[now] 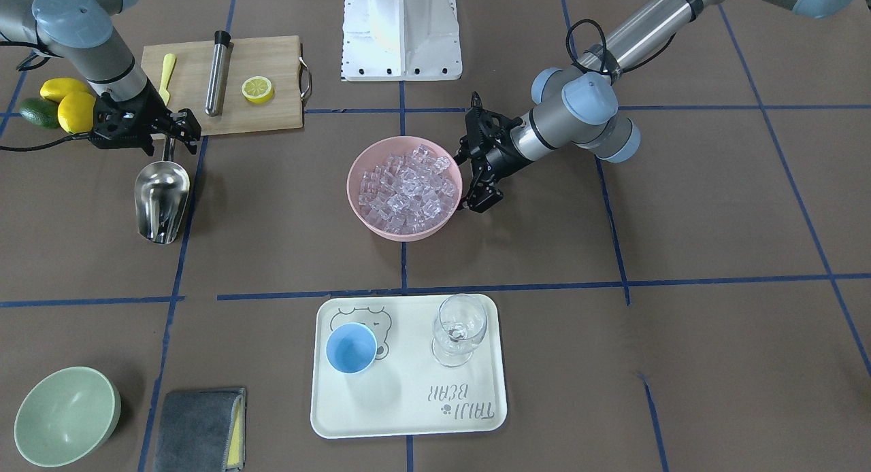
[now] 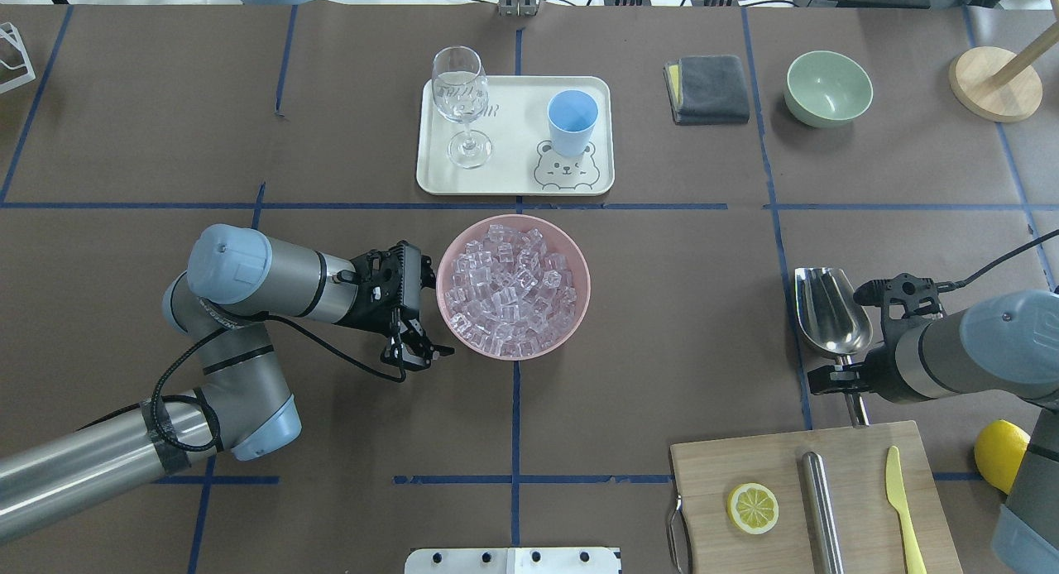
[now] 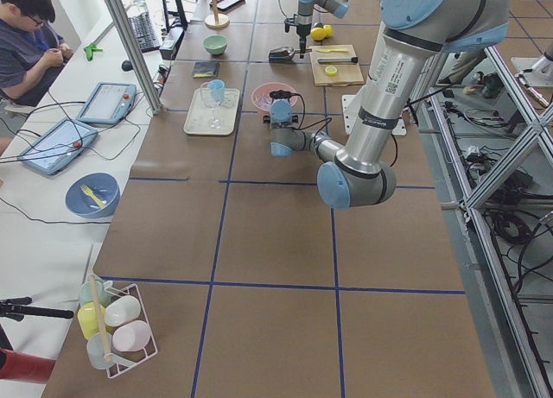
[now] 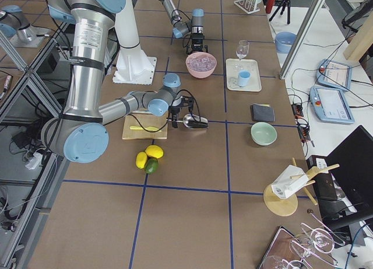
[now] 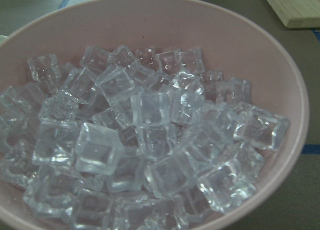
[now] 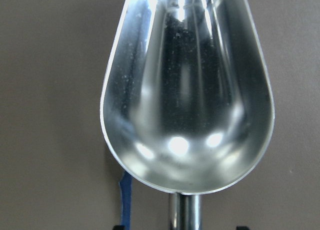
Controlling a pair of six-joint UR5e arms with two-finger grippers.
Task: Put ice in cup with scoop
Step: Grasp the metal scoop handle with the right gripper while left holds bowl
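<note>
The ice (image 1: 408, 186) is a pile of clear cubes in a pink bowl (image 1: 401, 235) at the table's middle; it fills the left wrist view (image 5: 140, 135). The light-blue cup (image 1: 351, 347) stands upright and empty on a cream tray (image 1: 408, 417). The steel scoop (image 1: 161, 200) lies on the table, trough up and empty, as the right wrist view (image 6: 187, 90) shows. My right gripper (image 1: 167, 135) is open over the scoop's handle, its fingers on either side and apart from it. My left gripper (image 1: 469, 156) is open and empty, close beside the bowl's rim.
A clear wine glass (image 1: 459, 329) stands on the tray beside the cup. A wooden board (image 1: 265, 57) behind the scoop holds a steel cylinder (image 1: 218, 74), a lemon half (image 1: 258, 89) and a yellow knife (image 1: 167, 71). A pale-green bowl (image 1: 64, 414) and a grey cloth (image 1: 197, 428) lie to one side of the tray.
</note>
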